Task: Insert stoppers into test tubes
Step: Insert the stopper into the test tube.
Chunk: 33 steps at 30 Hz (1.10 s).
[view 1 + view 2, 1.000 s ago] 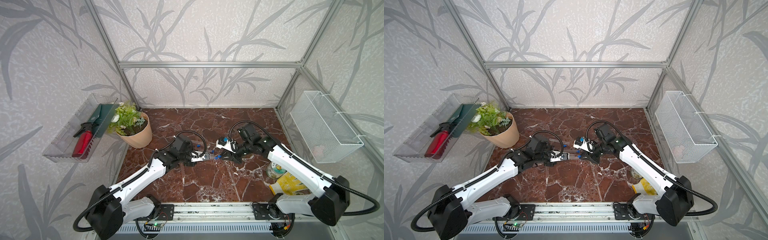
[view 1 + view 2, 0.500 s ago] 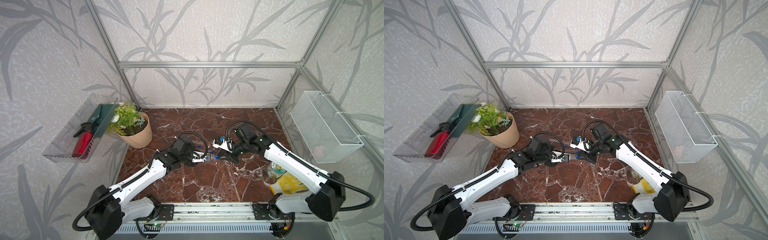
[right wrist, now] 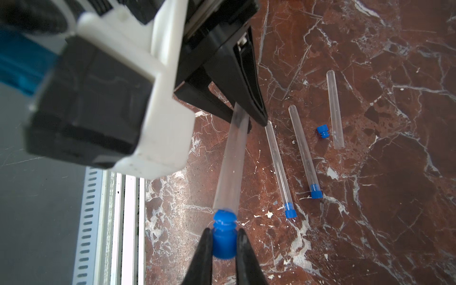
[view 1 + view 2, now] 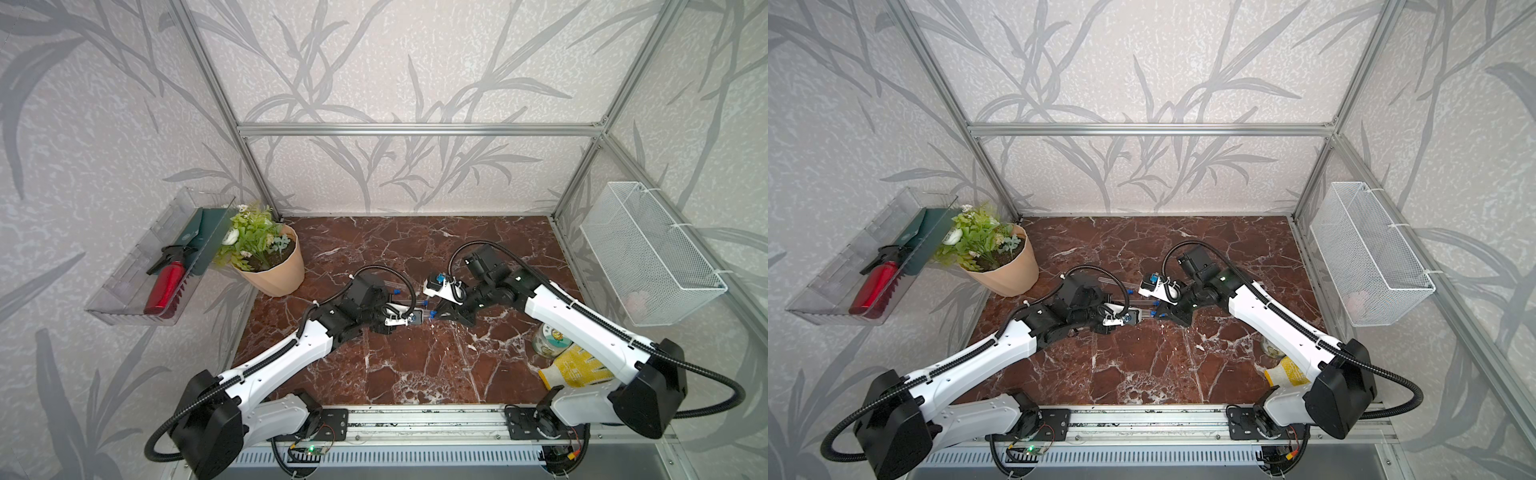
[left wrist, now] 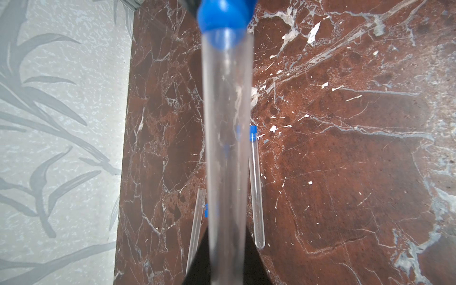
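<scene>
The stopper [image 3: 223, 243] is pinched by its fat end between the clenched black fingertips of the right gripper [image 3: 224, 230], its ribbed nose touching the mouth of the test tube [image 3: 230, 162]; how deep it sits cannot be told. It looks light, soft and rubbery, apt to squirm out if pushed off-axis, so a squeeze across its thick end seems right. The left gripper [image 3: 244, 118] is clamped on that tube well back from the mouth, above the middle of the marble table [image 4: 374, 374]. The tube looks light, stiff, slick and brittle; a straight push along its length seems safest. Just toward 12 o'clock lie two plugged tubes [image 3: 278, 167], a bare tube [image 3: 335, 108] and a loose stopper [image 3: 322, 130].
</scene>
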{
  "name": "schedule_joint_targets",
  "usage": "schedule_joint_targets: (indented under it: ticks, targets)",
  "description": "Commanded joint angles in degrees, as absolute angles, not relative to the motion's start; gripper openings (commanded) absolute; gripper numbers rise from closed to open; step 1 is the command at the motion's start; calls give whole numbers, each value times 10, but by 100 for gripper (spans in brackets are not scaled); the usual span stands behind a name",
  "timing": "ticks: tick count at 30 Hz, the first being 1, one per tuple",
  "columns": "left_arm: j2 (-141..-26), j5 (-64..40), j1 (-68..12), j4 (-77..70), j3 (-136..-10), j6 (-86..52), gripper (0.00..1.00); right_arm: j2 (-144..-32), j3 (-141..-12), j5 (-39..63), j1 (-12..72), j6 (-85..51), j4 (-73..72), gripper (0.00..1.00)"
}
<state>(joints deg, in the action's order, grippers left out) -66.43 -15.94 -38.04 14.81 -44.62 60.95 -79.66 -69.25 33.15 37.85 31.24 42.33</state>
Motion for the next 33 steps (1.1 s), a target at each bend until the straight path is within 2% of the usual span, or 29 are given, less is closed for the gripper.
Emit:
schedule_joint_targets:
  ticks: [1, 8, 16, 33]
  targets:
    - [-649, -171, -390, 146, -444, 622, 0, -807, -714, 323, 383, 308, 434, 16]
    - [-654, -140, -411, 164, -457, 639, 0, -824, -736, 307, 386, 294, 443, 13]
    - [-671, -9, -467, 189, -473, 738, 0, -867, -791, 309, 386, 249, 473, 9]
    - [-641, -50, -510, 161, -467, 764, 0, -864, -794, 412, 386, 98, 296, 4]
